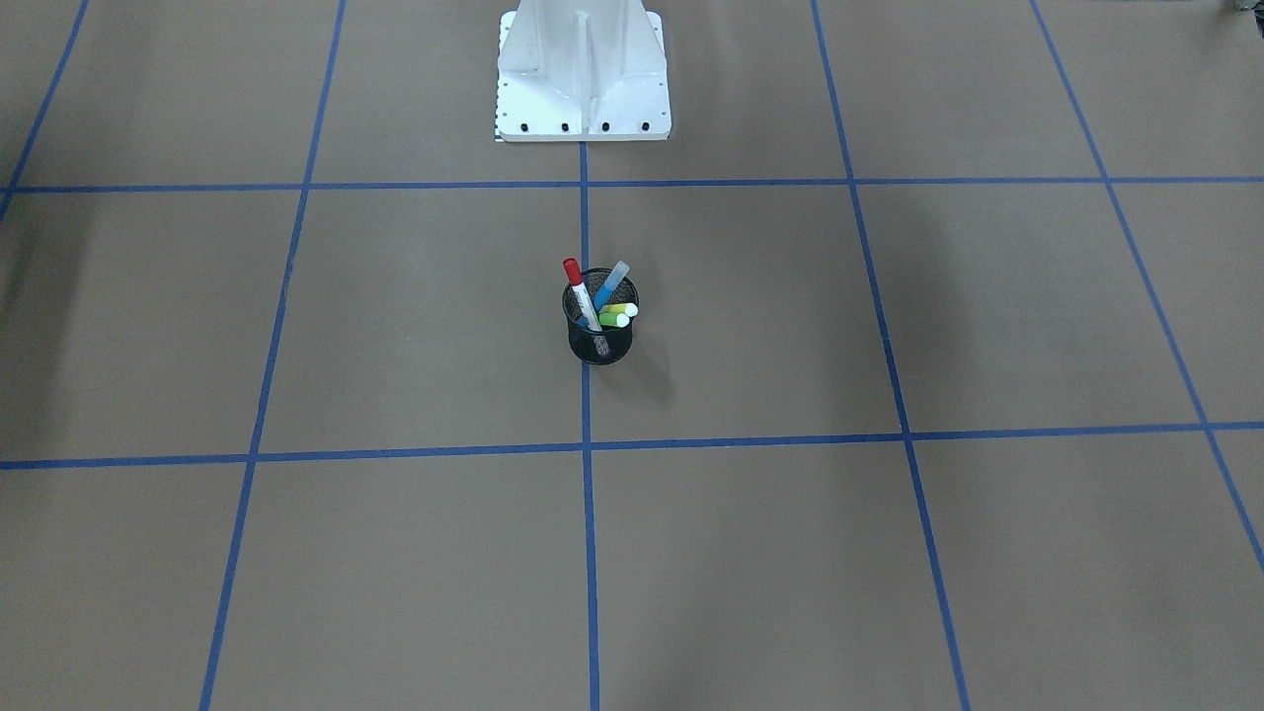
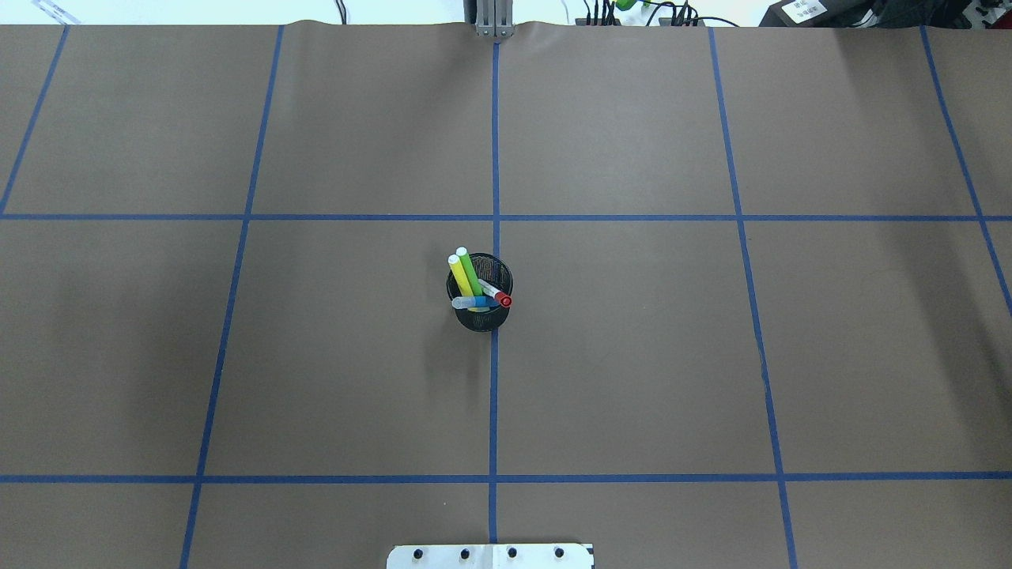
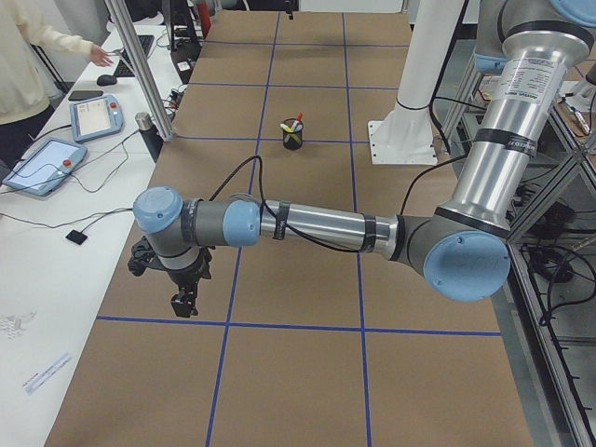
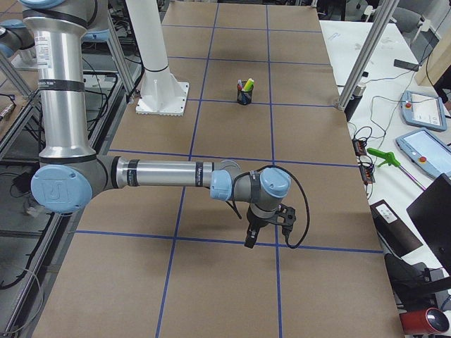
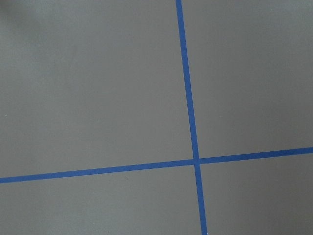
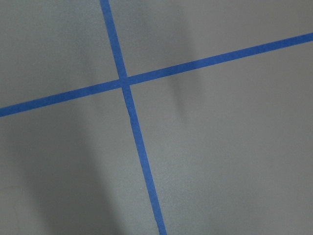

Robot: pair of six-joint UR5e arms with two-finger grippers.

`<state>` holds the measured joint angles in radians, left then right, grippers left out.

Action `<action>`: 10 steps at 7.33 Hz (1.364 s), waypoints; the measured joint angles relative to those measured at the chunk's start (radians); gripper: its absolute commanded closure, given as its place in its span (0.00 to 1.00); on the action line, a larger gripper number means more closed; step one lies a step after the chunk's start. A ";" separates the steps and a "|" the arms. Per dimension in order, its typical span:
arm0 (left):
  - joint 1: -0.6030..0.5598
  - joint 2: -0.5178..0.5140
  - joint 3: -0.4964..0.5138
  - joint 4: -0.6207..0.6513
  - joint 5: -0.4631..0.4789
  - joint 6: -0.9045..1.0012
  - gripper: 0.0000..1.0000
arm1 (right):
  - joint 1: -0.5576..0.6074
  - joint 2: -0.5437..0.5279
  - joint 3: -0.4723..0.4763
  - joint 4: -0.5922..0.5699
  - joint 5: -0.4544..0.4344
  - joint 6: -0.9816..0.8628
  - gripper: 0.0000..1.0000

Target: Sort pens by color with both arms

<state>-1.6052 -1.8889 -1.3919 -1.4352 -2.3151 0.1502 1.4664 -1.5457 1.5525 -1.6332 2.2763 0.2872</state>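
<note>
Light, stiff and likely slick, the four pens (image 2: 470,276) stand in the black mesh cup (image 2: 482,320) mid-table (pinch a protruding top); the far-off left gripper (image 3: 183,305) and right gripper (image 4: 250,239) are spread.

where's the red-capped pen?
Overhead view: red-capped pen in the mesh cup at the centre of the table, leaning to its right rim, beside the blue pen.
</note>
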 measured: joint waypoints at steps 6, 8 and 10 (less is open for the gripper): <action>0.004 -0.020 -0.016 0.004 -0.010 -0.017 0.00 | 0.008 0.026 0.011 0.000 0.014 -0.006 0.00; 0.003 -0.018 -0.039 0.005 -0.009 -0.027 0.00 | 0.008 0.030 0.017 0.001 0.020 -0.007 0.00; 0.004 -0.023 -0.057 0.004 -0.010 -0.031 0.00 | 0.008 0.015 0.047 -0.001 0.041 -0.008 0.00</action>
<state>-1.6013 -1.9119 -1.4489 -1.4316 -2.3253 0.1194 1.4742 -1.5311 1.5994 -1.6345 2.3174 0.2796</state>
